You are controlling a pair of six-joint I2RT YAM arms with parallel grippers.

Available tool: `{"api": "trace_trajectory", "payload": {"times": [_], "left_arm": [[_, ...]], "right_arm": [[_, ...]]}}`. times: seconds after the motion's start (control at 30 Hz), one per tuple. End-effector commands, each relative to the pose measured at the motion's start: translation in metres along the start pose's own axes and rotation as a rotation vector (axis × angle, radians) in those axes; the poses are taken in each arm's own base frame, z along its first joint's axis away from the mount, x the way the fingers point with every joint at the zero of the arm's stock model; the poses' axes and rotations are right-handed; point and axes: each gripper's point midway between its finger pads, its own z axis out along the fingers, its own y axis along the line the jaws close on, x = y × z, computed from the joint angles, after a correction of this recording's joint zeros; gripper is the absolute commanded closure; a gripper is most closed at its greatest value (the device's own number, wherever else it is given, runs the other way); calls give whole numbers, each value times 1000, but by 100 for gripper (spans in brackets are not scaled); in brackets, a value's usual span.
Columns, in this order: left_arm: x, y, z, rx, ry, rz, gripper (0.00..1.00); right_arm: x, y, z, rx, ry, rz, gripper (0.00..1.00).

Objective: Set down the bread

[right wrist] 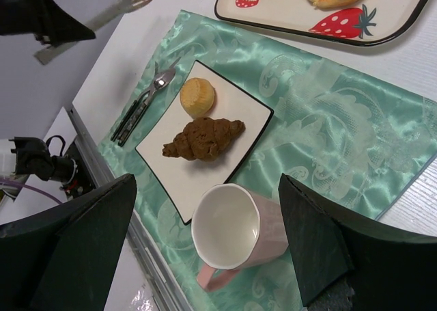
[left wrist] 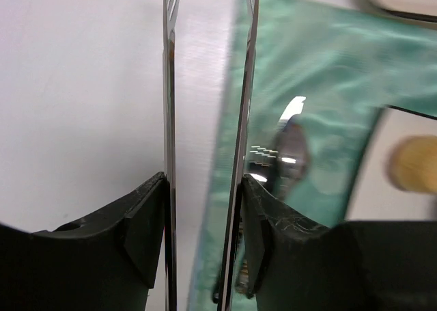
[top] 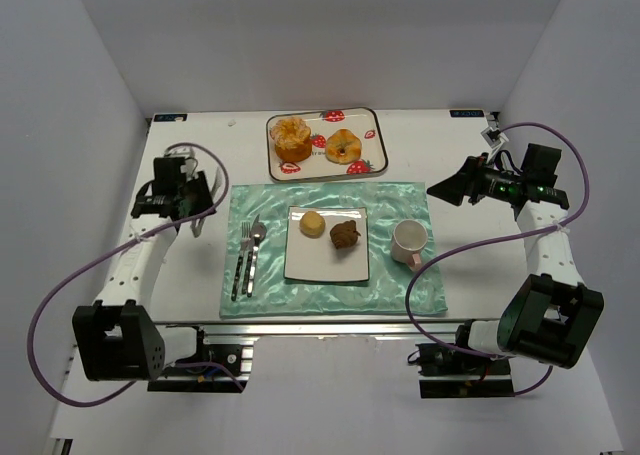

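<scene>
My left gripper (top: 192,207) is shut on metal tongs (left wrist: 168,113), whose two blades stand apart with nothing between them, over the mat's left edge near the spoon (left wrist: 290,154). The tongs also show in the right wrist view (right wrist: 117,5). A pale round roll (top: 312,223) and a brown croissant (top: 345,235) lie on the white square plate (top: 327,267). Two golden breads (top: 291,138) (top: 344,147) lie on the strawberry tray (top: 372,125). My right gripper (top: 441,189) is open and empty, held in the air behind and to the right of the pink mug (right wrist: 229,232).
A green satin mat (top: 400,200) lies under the plate and mug (top: 409,241). A fork (top: 242,260) and spoon (top: 256,250) lie at the mat's left. White walls enclose the table on three sides. The metal table rail (top: 330,327) runs along the front.
</scene>
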Motion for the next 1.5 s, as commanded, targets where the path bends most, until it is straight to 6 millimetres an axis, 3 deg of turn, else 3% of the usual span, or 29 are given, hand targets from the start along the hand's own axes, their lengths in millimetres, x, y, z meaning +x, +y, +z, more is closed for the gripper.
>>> {"api": "trace_trajectory", "payload": {"times": [0.0, 0.37, 0.47, 0.57, 0.8, 1.0, 1.07, 1.2, 1.37, 1.4, 1.43, 1.47], "left_arm": [[8, 46, 27, -108, -44, -72, 45], [28, 128, 72, -328, -56, -140, 34], [45, 135, 87, -329, 4, -152, 31], [63, 129, 101, -284, 67, -158, 27], [79, 128, 107, -270, 106, -147, 22], [75, 134, 92, -325, 86, -175, 8], [61, 131, 79, -325, 33, -189, 2], [43, 123, 55, -312, -44, -244, 2], [14, 93, 19, -186, -123, -312, 2], [9, 72, 15, -89, -118, -313, 2], [14, 63, 8, -71, -86, -322, 2], [-1, 55, -6, -51, -128, -322, 2]], "right_arm": [[-9, 4, 0, -29, -16, -35, 11], [-13, 7, -1, -62, -1, -50, 11], [-11, 8, -1, -61, 3, -59, 11], [-9, 8, -3, -52, 9, -63, 11], [-6, 8, -4, -37, 18, -75, 11], [-6, 7, -3, -51, 19, -60, 11], [-6, 7, -3, -51, 17, -66, 11], [-8, 9, -3, -63, 14, -69, 11], [-9, 9, -3, -60, 22, -73, 11], [-7, 9, -3, -59, 27, -61, 11], [-7, 9, -3, -59, 28, -62, 11], [-7, 8, -3, -60, 30, -57, 11]]}}
